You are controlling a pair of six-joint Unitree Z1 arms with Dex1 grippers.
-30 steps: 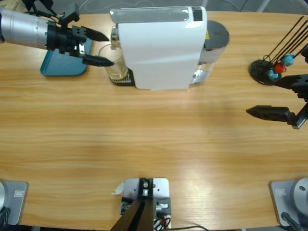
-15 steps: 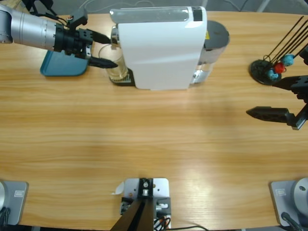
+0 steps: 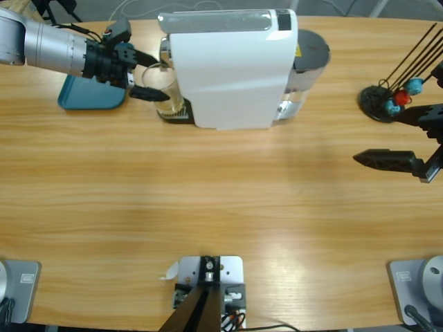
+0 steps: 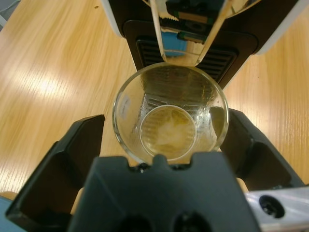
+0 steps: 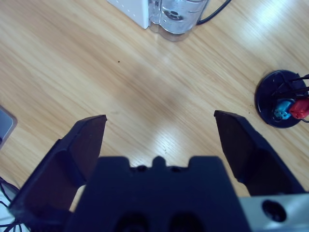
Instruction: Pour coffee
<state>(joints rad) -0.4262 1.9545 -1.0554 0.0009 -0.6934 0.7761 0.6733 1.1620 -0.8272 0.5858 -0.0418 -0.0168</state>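
A small clear glass (image 4: 169,116) stands on the drip grille under the spout of the white coffee machine (image 3: 228,69). A shallow layer of pale amber coffee (image 4: 168,133) lies in its bottom. My left gripper (image 3: 160,77) comes in from the upper left and is open, one black jaw on each side of the glass (image 3: 168,99). The jaw on the right of the left wrist view is close against the glass wall; the other stands a little off it. My right gripper (image 3: 377,138) hangs open over bare table near the right edge, holding nothing.
A blue tray (image 3: 86,97) lies under the left arm, left of the machine. A black round stand with coloured balls and thin rods (image 3: 384,102) sits at the far right, close to the right gripper. The machine's clear water tank (image 5: 176,12) is at its back.
The left gripper has come down a little, and its jaws now reach around the glass. The right arm has not moved.
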